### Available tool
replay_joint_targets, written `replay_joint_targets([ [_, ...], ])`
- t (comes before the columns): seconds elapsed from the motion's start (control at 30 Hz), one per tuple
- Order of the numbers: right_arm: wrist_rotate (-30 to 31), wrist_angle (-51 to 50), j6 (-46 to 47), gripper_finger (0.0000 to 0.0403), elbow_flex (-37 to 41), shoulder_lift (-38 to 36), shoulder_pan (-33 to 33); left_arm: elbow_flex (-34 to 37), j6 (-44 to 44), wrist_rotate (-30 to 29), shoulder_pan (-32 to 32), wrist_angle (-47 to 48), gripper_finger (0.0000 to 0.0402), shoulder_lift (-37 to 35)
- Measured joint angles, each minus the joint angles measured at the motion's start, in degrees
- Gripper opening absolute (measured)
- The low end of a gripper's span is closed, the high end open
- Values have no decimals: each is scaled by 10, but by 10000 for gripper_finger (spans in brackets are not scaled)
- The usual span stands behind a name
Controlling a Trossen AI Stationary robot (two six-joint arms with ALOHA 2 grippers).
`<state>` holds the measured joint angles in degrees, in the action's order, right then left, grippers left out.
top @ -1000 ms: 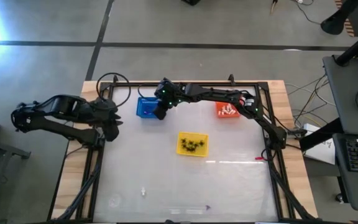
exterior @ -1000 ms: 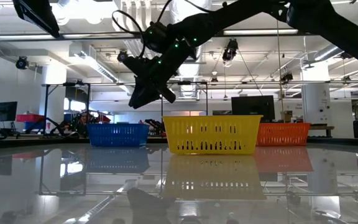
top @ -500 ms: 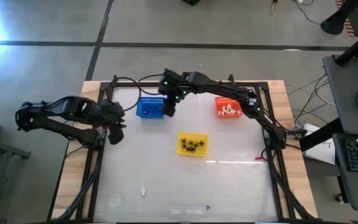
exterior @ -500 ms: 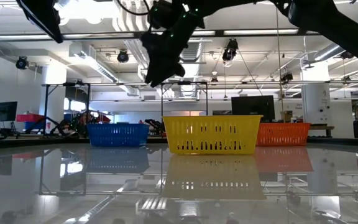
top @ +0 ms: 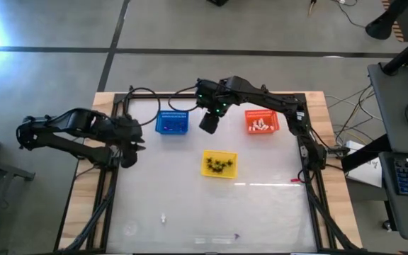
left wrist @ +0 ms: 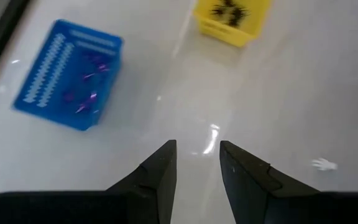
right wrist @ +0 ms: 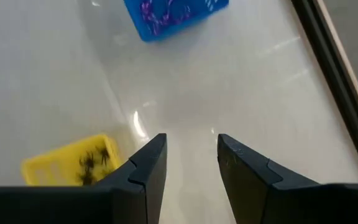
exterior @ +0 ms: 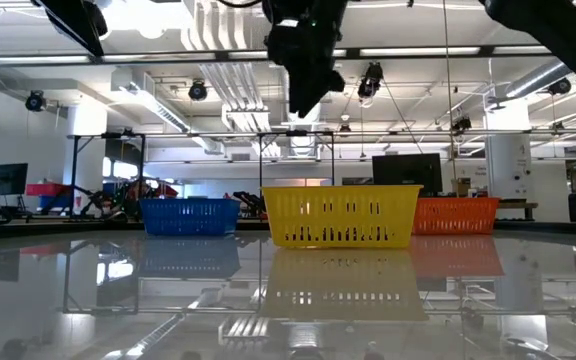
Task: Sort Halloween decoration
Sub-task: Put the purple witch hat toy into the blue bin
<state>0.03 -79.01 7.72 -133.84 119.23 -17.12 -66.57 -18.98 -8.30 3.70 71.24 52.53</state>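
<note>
Table (top: 190, 205): glossy white top on a pale wooden board with a black frame around it; the low view shows the baskets mirrored in its sheen.
Right arm (top: 261, 106): dark and jointed, reaching from the right edge across the far side of the table, passing above the orange basket.
Left arm (top: 69, 131): dark, folded over the table's left edge, waiting.
Right gripper (top: 208, 124): raised in the air between the blue and orange baskets, beyond the yellow one; fingers (right wrist: 145, 168) parted, nothing between them.
Left gripper (top: 129, 157): at the left edge, near the blue basket; fingers (left wrist: 160, 174) apart and holding nothing.
Yellow basket (top: 219, 163): rectangular slotted plastic, mid-table, nearest of the three to the low camera, partly hiding the orange one.
Blue basket (top: 171, 122): same ribbed plastic, far left of the row.
Orange basket (top: 261, 122): same make, far right.
Black spider trinkets (top: 219, 166): a spiky cluster inside the yellow basket.
White trinkets (top: 263, 127): small pale pieces lying in the orange basket.
Purple trinkets (left wrist: 86, 99): thin bits scattered inside the blue basket.
Loose white trinket (top: 163, 219): alone on the near left of the table.
Loose purple trinket (top: 236, 236): tiny, at the near edge, well apart from every basket.
Room: in the low view, ceiling lights, pipes and desks beyond the table.
</note>
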Motion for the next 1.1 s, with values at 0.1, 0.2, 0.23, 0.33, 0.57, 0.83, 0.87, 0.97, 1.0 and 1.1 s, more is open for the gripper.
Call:
replay_joint_targets([
  [0.1,0,-32,15,134,0,-15,0,0,23,32,0,-16,105,0],
  [0.2,0,-57,39,131,0,-36,0,0,41,61,0,-37,105,1],
  [0.23,0,-64,48,130,0,-44,0,0,46,70,0,-44,105,1],
  [0.33,0,-82,59,131,0,-70,0,0,57,91,1,-60,105,1],
  [0.57,0,-110,155,133,0,-130,7,0,66,124,25,-80,105,2],
  [0.83,0,-111,258,132,0,-179,38,11,71,123,108,-138,105,18],
  [0.87,-1,-111,271,133,0,-182,44,11,69,122,117,-138,105,23],
  [0.97,-10,-111,292,134,0,-187,70,11,63,122,136,-138,105,34],
  [1.0,-21,-111,294,134,0,-187,79,11,62,122,141,-138,105,36],
  [1.1,-65,-110,300,130,0,-187,109,11,56,121,150,-138,105,44],
])
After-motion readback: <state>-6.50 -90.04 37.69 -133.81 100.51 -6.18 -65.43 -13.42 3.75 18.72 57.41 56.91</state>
